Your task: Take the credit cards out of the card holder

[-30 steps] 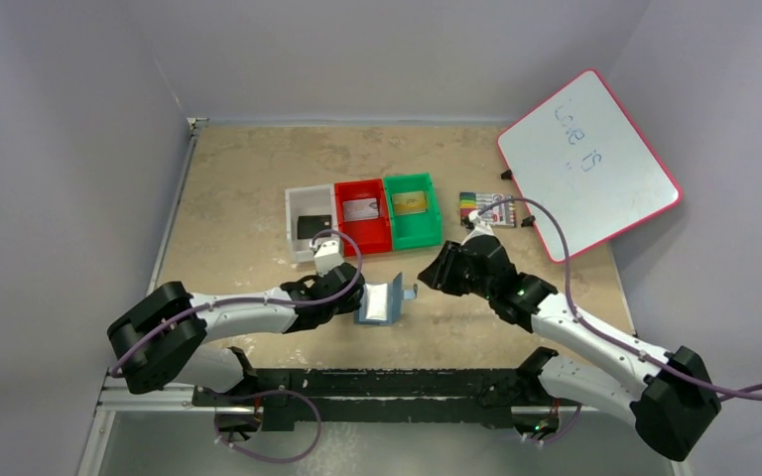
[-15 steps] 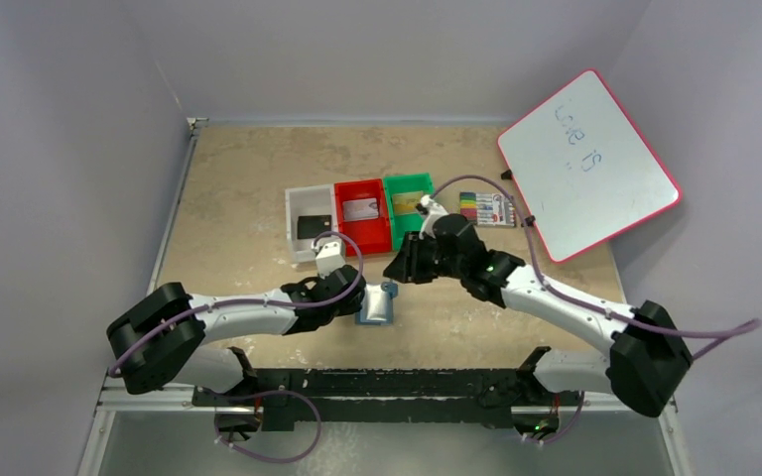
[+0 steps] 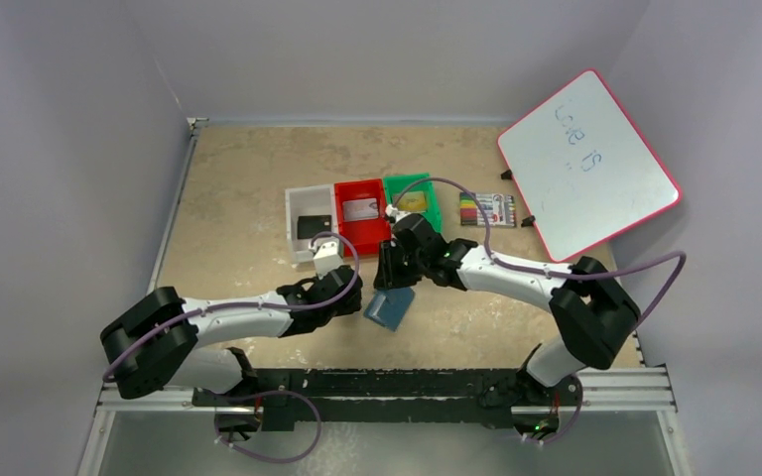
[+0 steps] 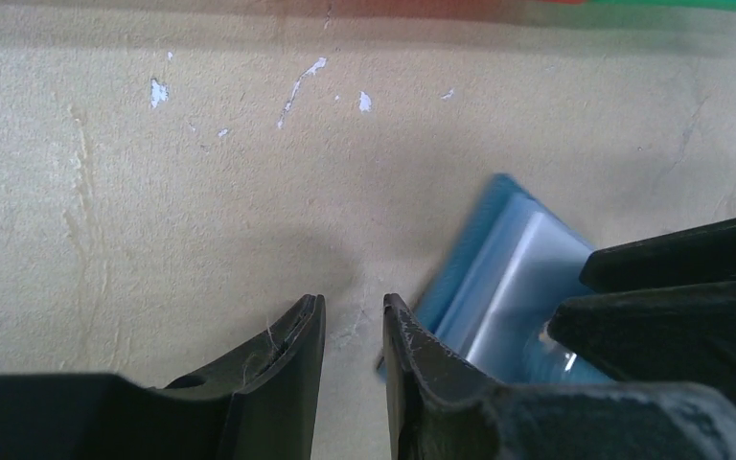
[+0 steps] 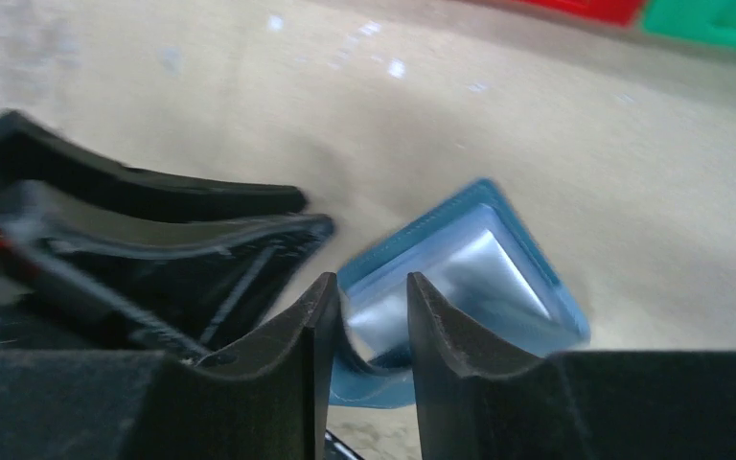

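- white bin (image 3: 292, 224), left end of the bin row: black card (image 3: 312, 227) flat inside
- L gripper (image 4: 355, 311): jaws a narrow slit apart, nothing betw. them, only bare table (image 3: 248, 178) shows thru the gap; tips low over the table, just left of the wallet
- red bin (image 3: 340, 220), mid row: grey card (image 3: 360, 209) inside
- wallet (image 3: 390, 310): on the table, near side of the bins, betw. the two grippers, lying skewed; teal outside shows from above, pale clear pocket shows in both wrist views
- R gripper (image 5: 372, 287): tips down at the wallet's edge, jaws slightly apart w/ a bit of blue flap betw. them; view blurred, can't tell if pinched or just straddled
- green bin (image 3: 434, 213), right end of row: gold card (image 3: 412, 202) inside
- marker pack (image 3: 487, 208): just right of the green bin
- whiteboard (image 3: 587, 164): far right, tilted, past the table edge
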